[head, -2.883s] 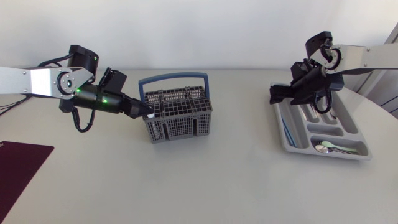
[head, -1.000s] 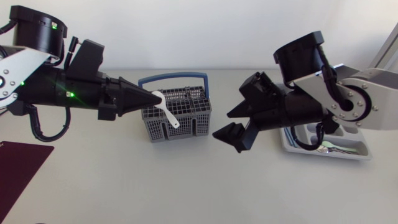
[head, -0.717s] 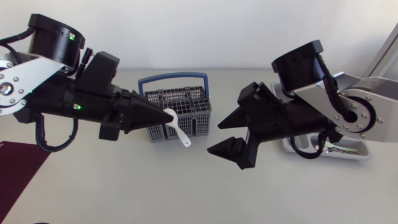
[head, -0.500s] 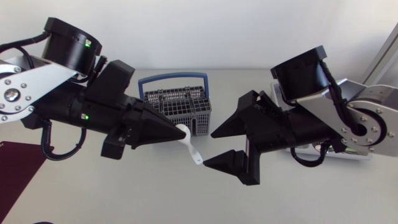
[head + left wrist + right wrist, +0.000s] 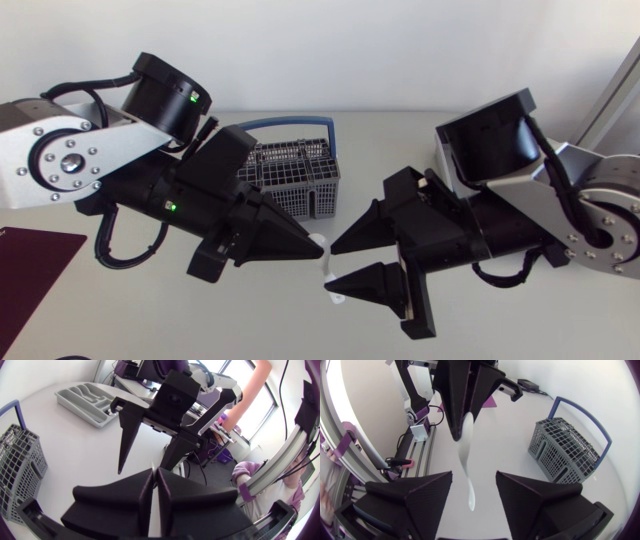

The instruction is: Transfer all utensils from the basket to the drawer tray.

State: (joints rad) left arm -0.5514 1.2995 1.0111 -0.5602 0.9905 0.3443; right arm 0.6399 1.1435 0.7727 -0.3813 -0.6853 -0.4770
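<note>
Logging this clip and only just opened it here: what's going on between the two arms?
It looks like a mid-air handover. The left gripper is shut on a white spoon, lifted clear of the basket. The right gripper is open, its fingers either side of the spoon's free end without touching it. The drawer tray lies beyond the right arm.

White spoon [image 5: 466, 455], grey grid-patterned basket [image 5: 300, 180] with blue handle [image 5: 295, 121], grey tray [image 5: 87, 402]

- Head view looks down from above onto the worktop [image 5: 150, 330].
- Left wrist view faces the right gripper [image 5: 144, 467] closely; right wrist view faces the left gripper [image 5: 465, 422] back.
- All three share the basket [image 5: 290, 175].
</note>
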